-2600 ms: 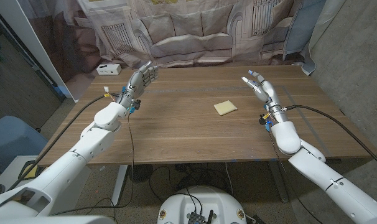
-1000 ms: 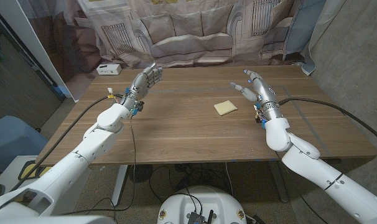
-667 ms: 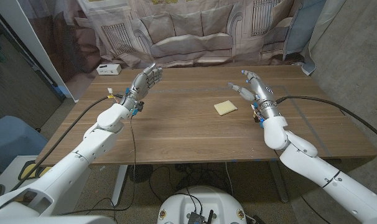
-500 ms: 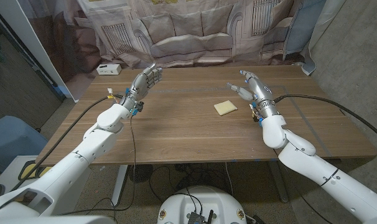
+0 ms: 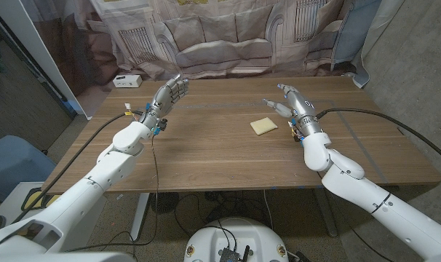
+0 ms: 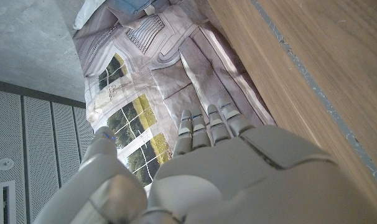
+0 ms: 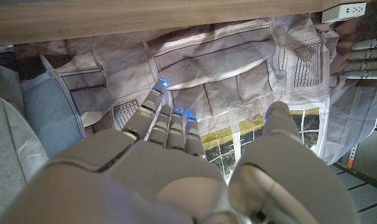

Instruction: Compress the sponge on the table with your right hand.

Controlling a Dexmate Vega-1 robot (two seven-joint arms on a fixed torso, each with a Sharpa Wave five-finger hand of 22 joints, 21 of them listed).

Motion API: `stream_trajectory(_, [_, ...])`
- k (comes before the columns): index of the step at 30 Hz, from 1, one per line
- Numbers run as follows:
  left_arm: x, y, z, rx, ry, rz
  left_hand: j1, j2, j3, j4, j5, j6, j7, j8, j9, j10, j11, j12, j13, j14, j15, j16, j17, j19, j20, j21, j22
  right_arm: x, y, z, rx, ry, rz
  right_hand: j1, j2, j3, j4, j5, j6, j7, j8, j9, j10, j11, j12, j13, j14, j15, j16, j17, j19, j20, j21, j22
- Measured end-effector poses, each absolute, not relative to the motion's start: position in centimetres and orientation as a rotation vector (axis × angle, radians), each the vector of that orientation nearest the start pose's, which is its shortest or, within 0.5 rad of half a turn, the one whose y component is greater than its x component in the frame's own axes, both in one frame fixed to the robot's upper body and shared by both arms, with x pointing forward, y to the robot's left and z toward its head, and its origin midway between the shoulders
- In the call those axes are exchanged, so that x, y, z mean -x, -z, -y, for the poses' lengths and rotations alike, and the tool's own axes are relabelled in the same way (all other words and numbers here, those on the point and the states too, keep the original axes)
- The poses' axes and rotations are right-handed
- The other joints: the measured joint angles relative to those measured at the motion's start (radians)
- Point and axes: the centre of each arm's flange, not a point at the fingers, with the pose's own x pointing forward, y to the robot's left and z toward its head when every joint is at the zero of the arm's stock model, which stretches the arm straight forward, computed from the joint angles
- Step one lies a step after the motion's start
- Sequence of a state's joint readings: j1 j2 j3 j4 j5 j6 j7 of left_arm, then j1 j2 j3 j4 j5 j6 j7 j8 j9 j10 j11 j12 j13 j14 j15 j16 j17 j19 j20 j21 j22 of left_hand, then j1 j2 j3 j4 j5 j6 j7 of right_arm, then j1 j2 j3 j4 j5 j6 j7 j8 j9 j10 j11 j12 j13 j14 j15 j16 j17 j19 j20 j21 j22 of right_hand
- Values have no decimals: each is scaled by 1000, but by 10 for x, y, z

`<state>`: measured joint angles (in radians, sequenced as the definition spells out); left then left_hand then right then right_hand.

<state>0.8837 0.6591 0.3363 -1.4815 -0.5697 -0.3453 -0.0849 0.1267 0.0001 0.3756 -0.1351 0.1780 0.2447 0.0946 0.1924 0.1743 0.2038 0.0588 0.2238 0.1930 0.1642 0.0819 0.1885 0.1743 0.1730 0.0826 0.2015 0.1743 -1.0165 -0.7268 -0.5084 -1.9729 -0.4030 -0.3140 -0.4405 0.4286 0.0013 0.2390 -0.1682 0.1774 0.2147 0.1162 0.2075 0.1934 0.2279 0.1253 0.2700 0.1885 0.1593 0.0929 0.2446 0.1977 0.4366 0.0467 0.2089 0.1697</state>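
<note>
While the right hand (image 5: 293, 108) hovers open-fingered, apparently just beside the sponge (image 5: 263, 126), left hand (image 5: 167, 94) open, well apart.

The wooden counter (image 5: 228, 156) has a brown plank top with the grain running across the head view. A small, flat, pale yellow sponge (image 5: 263, 126) lies on it right of the middle, turned a little askew. At the far left corner sits a white box (image 5: 126, 81), possibly a power strip.
</note>
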Motion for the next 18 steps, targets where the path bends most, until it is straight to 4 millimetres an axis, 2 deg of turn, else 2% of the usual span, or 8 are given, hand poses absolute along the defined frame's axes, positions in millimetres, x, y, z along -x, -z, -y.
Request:
stream_trajectory(3, [-604,-25,-302,-176,287,755,0,0,0,0,0,0,0,0,0,0,0,0,0,0,0,0,0,0,0,0,0,-542,3,209,1018,265,769,4,-4,-3,3,0,0,0,0,0,10,0,0,0,3,-3,0,0,5,-6,0,0])
stream_trajectory(16, [-605,-26,-304,-179,285,756,0,0,0,0,0,11,0,0,0,0,0,-6,0,0,0,0,0,0,0,0,0,-548,2,198,1100,284,733,8,-8,-4,4,0,11,-14,0,0,33,-5,0,0,5,-5,0,5,10,0,0,0])
stream_trajectory(18, [-606,-26,-304,-179,284,755,0,0,0,0,0,11,0,0,0,3,3,-6,0,0,0,0,0,0,0,0,0,-548,2,197,1112,289,730,8,-8,-9,8,0,16,-9,4,0,37,-6,0,0,6,-6,0,5,10,0,0,0])
